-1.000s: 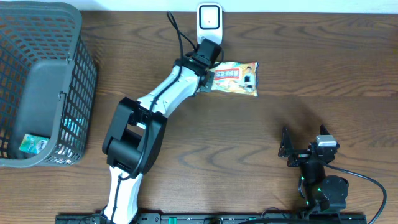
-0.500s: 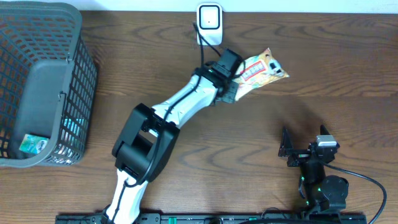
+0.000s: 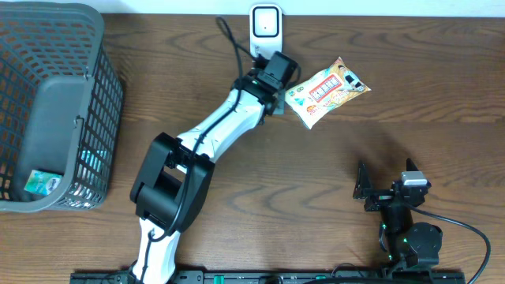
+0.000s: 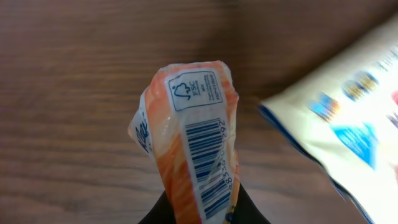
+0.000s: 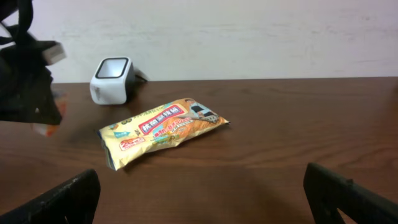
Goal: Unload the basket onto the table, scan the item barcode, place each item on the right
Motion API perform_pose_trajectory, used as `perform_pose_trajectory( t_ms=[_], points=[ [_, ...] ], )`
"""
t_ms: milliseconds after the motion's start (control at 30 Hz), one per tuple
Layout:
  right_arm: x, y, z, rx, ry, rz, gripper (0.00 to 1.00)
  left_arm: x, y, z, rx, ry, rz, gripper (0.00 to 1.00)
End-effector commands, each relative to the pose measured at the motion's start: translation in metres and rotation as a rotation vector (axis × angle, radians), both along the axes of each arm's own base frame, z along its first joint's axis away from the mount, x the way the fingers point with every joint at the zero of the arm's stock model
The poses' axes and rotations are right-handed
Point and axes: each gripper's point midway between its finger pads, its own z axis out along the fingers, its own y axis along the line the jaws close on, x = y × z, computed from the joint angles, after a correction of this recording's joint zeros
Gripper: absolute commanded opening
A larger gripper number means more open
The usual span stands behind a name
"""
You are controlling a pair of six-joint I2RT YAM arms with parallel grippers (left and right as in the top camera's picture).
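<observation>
1. Overhead view: we see the left arm (image 3: 229, 118) stretched across the desk (image 3: 410, 118), with its wrist just in front of the white scanner (image 3: 265, 27). What it carries is hidden under the wrist here. A snack packet (image 3: 327, 91) lies flat on the desk just to the right of the wrist. A basket (image 3: 109, 102) stands at the far left. The right arm (image 3: 406, 221) sits near the front edge, well apart from all this.
2. Left wrist view: the left jaws are narrow and hold a small orange item (image 4: 193, 143) by its lower end. Its barcode (image 4: 208, 162) is turned toward this camera and is a little creased. The snack packet (image 4: 348, 124) is beside it, blurred.
3. Right wrist view: the right jaws stand wide, with nothing between them. The orange item (image 5: 46, 129) hangs above the desk near the scanner (image 5: 113, 78), not touching it.
4. Our judgement: the pick-up and the carry to the scanner are done. What is left is to show the barcode to the scanner window. We cannot tell whether any reading has happened.
</observation>
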Motion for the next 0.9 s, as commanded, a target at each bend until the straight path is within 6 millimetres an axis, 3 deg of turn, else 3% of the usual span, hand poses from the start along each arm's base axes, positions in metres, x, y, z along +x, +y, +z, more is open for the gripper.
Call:
perform_pose_trajectory(
  t_ms=[0,200,400,733,867],
  points=[
    [0.000,-0.003,-0.001,0.010,0.004,-0.012,0.99,0.004,0.004,-0.003,-0.061,-0.007,0.166,0.08],
    [0.000,-0.003,-0.001,0.009,0.004,-0.012,0.99,0.006,0.003,-0.017,-0.012,-0.001,0.094,0.10],
    [0.000,-0.003,-0.001,0.009,0.004,-0.012,0.99,0.004,-0.003,-0.023,-0.047,0.006,0.146,0.11],
    [0.000,-0.003,-0.001,0.009,0.004,-0.012,0.99,0.003,-0.045,-0.019,-0.215,0.022,0.088,0.11],
    [0.000,-0.003,-0.001,0.009,0.004,-0.012,0.99,0.001,-0.041,-0.022,-0.199,0.024,0.090,0.11]
  ],
)
